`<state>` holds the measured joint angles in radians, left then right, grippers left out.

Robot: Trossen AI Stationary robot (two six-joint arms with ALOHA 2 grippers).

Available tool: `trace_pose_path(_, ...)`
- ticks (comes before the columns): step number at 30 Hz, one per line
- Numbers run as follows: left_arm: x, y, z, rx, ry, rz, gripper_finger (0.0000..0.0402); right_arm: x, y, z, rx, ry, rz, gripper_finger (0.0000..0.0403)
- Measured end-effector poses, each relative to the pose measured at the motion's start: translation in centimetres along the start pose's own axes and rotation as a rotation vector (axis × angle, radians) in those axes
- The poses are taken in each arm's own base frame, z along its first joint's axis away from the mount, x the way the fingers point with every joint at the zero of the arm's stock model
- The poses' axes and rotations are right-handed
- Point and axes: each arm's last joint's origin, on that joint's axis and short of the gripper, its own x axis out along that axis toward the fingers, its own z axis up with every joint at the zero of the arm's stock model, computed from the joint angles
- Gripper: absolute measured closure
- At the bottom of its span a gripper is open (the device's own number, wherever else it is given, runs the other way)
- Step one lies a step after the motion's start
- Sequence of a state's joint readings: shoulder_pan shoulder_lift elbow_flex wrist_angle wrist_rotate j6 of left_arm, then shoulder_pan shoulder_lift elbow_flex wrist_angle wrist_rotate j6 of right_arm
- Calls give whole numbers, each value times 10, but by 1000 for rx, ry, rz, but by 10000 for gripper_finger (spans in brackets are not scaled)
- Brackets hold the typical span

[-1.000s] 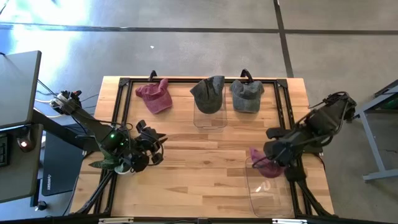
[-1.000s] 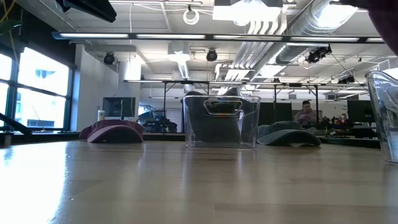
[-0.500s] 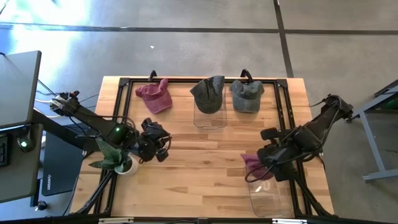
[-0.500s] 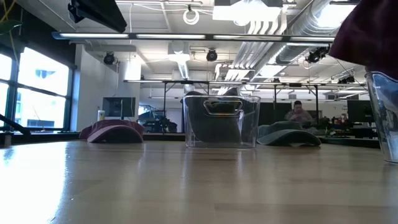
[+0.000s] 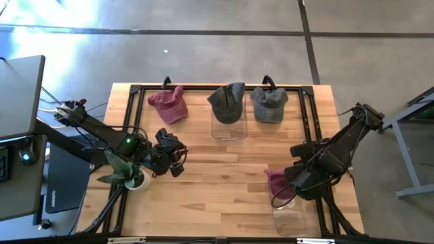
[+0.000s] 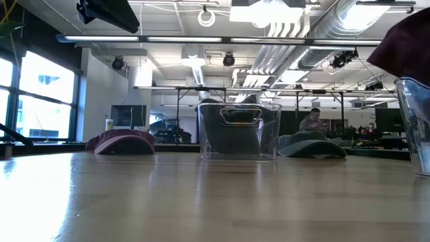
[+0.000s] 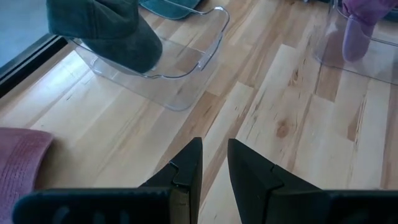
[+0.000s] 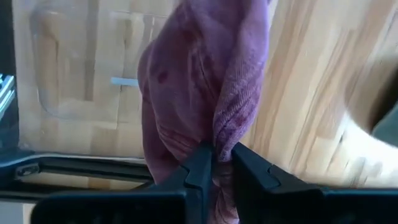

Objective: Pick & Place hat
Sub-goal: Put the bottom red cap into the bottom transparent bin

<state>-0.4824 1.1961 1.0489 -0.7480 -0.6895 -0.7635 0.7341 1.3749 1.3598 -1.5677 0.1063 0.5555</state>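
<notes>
My right gripper (image 5: 293,181) is shut on a maroon hat (image 5: 277,181), carried in the air at the far rim of a clear bin (image 5: 295,211) near the table's right near corner. In the low view the hat (image 6: 406,47) hangs above that bin (image 6: 415,128). My left gripper (image 5: 174,160) hovers over the left half of the table, shut and touching nothing. A dark grey hat (image 5: 227,102) rests on the far rim of a second clear bin (image 5: 229,127). My right gripper pinches a bunched fold of the maroon hat's cloth (image 8: 225,134) between its two fingers (image 8: 199,163). The hat is lifted clear and droops past the fingertips, slack, over the clear bin (image 8: 74,81).
Another maroon hat (image 5: 168,105) and a grey hat (image 5: 269,104) lie along the far edge. A potted plant (image 5: 129,175) stands beside the left arm. Bare wood lies between the two bins. A black frame (image 5: 135,89) borders the table.
My right gripper has carried the maroon hat a little toward the near edge and lowered it, so more of the hat shows above the bin in the low view. My left gripper has shifted slightly toward the table's right.
</notes>
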Motion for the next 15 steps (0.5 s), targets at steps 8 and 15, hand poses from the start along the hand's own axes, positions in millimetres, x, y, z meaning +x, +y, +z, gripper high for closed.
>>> trace_pose_path(8,0,0,0,-2,-2,-1,331,-3,-3,-2,172,-38,-33,265)
trace_pose_path(15,0,-2,2,-24,-21,-19,331,-24,-9,2,313,-99,32,210)
